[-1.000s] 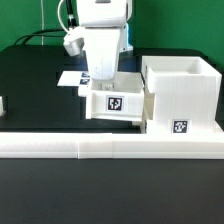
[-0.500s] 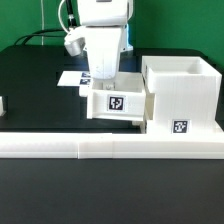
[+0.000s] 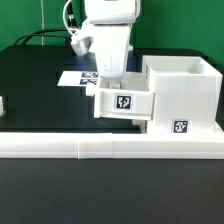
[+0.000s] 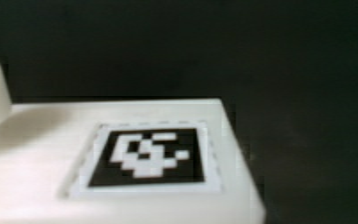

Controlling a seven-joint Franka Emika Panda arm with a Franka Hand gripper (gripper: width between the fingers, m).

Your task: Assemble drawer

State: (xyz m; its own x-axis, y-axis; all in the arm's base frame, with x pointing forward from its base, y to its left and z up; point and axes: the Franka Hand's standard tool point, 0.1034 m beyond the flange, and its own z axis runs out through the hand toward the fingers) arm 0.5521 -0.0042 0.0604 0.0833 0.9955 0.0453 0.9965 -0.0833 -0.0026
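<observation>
A small white drawer tray [image 3: 124, 103] with a square tag on its front sits against the side of the large boxy housing [image 3: 186, 88], on the exterior view's left of it. My white gripper [image 3: 110, 84] reaches down into the tray from above and is shut on its wall. The fingertips are hidden inside the tray. The wrist view shows the tray's tagged white face [image 4: 149, 155] up close over the dark table; no fingers show there. A second tray is not clearly in view.
The long low white border wall [image 3: 100, 148] runs along the front. The marker board [image 3: 72, 78] lies flat behind the gripper. A small white piece [image 3: 2, 103] sits at the exterior view's left edge. The table [image 3: 40, 95] is black.
My gripper and the small tray have moved together toward the exterior view's right, closing on the housing. The housing has not moved.
</observation>
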